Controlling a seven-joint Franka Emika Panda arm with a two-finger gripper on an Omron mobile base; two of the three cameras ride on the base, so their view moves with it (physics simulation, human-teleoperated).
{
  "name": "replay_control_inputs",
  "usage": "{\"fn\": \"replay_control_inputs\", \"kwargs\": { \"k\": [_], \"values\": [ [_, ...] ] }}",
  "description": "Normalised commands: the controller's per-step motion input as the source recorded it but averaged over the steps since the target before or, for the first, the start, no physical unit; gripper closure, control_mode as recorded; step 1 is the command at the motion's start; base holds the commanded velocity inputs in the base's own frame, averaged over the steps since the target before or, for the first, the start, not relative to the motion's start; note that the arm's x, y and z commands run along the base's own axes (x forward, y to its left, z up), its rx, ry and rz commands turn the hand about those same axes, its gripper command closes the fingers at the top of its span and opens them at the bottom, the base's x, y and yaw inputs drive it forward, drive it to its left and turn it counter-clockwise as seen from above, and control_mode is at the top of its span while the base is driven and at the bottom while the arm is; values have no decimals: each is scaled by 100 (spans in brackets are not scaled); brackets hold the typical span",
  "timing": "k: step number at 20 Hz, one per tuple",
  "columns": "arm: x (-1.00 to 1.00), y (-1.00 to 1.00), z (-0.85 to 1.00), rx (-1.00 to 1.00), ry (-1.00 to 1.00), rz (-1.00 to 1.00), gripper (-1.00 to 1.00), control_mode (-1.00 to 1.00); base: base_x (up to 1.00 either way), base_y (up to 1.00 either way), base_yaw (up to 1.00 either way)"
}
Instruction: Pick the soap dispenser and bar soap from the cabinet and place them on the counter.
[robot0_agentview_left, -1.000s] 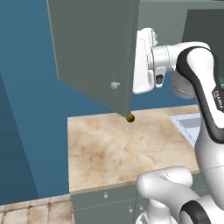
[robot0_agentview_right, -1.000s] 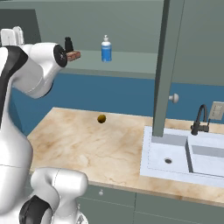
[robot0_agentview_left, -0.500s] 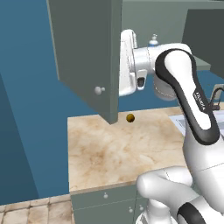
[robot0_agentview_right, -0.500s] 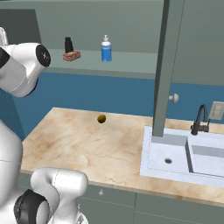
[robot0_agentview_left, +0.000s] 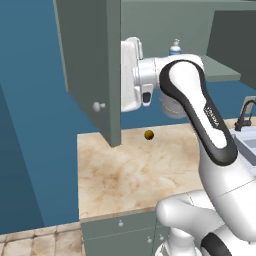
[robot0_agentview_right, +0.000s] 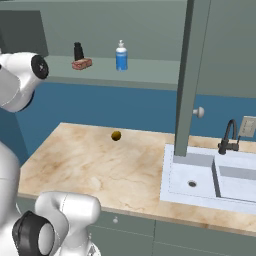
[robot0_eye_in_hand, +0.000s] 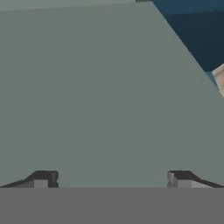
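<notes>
The cabinet (robot0_agentview_right: 150, 30) stands open above the counter (robot0_agentview_right: 100, 165). On its shelf the blue soap dispenser (robot0_agentview_right: 121, 56) stands upright, its white pump also showing past my arm (robot0_agentview_left: 175, 48). The pinkish-red bar soap (robot0_agentview_right: 81, 63) lies to its left. My gripper (robot0_eye_in_hand: 111, 180) is open, fingertips wide apart with nothing between them, facing the grey-green inner face of the left door (robot0_eye_in_hand: 96, 87) at close range. My white hand (robot0_agentview_left: 131, 75) sits right against that door (robot0_agentview_left: 90, 65), left of the shelf's things.
A small black bottle (robot0_agentview_right: 78, 51) stands just behind the bar soap. A dark-yellow ball (robot0_agentview_right: 116, 135) lies on the counter near the wall. The right door (robot0_agentview_right: 192, 75) hangs open over the pale sink (robot0_agentview_right: 200, 175) and black faucet (robot0_agentview_right: 228, 137).
My arm has swung left, away from the shelf, bringing the hand up to the left door's inner face. That door looks turned further open. The bar soap and black bottle are uncovered.
</notes>
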Motion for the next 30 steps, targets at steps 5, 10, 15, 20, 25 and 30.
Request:
{"fn": "replay_control_inputs", "kwargs": {
  "k": [5,10,15,20,25,30],
  "values": [
    [28,40,-11,-1,-3,0,-100,-100,0,0,0],
    [28,36,-11,-2,-1,0,-100,-100,0,0,0],
    [11,18,-6,-5,-1,-1,-100,-100,0,0,0],
    [-8,-7,0,-5,-8,-2,-100,-100,0,0,0],
    [-7,-23,0,-2,-10,0,-100,-100,0,0,0],
    [-3,-36,0,-4,-14,0,-100,-100,0,0,0]
  ]
}}
